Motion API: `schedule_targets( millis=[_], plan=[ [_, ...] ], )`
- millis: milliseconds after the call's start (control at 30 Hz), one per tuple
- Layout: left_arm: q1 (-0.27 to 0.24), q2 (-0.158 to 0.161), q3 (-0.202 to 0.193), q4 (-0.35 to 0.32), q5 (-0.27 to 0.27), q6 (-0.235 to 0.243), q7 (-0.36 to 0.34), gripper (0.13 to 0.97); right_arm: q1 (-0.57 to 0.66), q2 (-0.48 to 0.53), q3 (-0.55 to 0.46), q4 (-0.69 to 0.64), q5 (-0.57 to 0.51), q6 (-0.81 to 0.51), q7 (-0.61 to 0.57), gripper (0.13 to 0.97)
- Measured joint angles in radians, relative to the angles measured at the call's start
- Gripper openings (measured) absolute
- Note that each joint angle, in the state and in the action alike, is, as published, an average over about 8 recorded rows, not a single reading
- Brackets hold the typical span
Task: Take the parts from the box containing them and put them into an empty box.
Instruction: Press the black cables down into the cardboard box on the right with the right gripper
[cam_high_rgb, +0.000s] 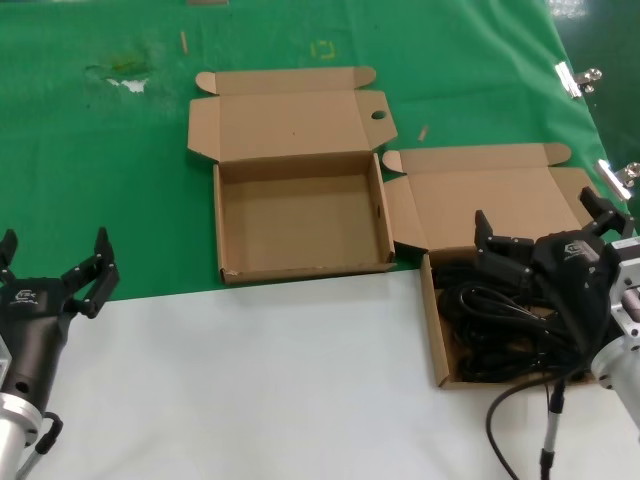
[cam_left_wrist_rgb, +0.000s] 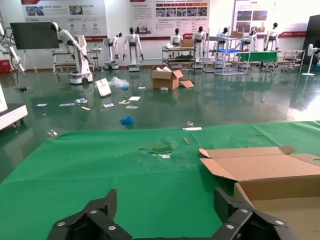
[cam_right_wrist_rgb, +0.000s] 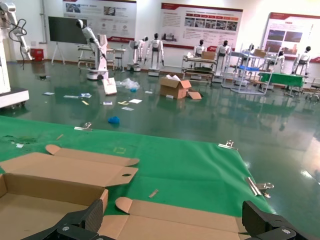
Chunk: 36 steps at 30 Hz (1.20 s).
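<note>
While right end effector (cam_high_rgb: 545, 232) hovers open, parts (cam_high_rgb: 495, 320) lie tangled.

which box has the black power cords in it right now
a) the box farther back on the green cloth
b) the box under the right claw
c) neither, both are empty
b: the power cords lie piled in the box below the open right claw, while the other box on the green cloth shows only bare cardboard.

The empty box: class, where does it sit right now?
In the head view, the empty box lies open on the green cloth at centre, just left of the box holding the power cords.
</note>
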Motion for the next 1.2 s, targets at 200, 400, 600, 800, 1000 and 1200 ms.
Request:
schedule_targets(
  millis=[200,400,600,800,1000,1200],
  plan=[
    [0.0,0.0,0.0,0.0,0.0,0.0,0.0,0.621,0.013,0.13,-0.083,0.027,0.078,0.053,-0.014,0.966],
    [0.0,0.0,0.0,0.0,0.0,0.0,0.0,0.516,0.021,0.314,-0.182,0.084,0.173,0.092,-0.041,0.966],
    [0.0,0.0,0.0,0.0,0.0,0.0,0.0,0.421,0.041,0.531,-0.307,0.152,0.288,0.105,-0.05,0.966],
    [0.0,0.0,0.0,0.0,0.0,0.0,0.0,0.31,0.101,0.702,-0.44,0.175,0.354,0.083,-0.066,0.966],
    [0.0,0.0,0.0,0.0,0.0,0.0,0.0,0.217,0.21,0.805,-0.585,0.142,0.374,0.039,-0.079,0.966],
    [0.0,0.0,0.0,0.0,0.0,0.0,0.0,0.173,0.352,0.858,-0.74,0.083,0.345,-0.009,-0.064,0.966]
  ],
)
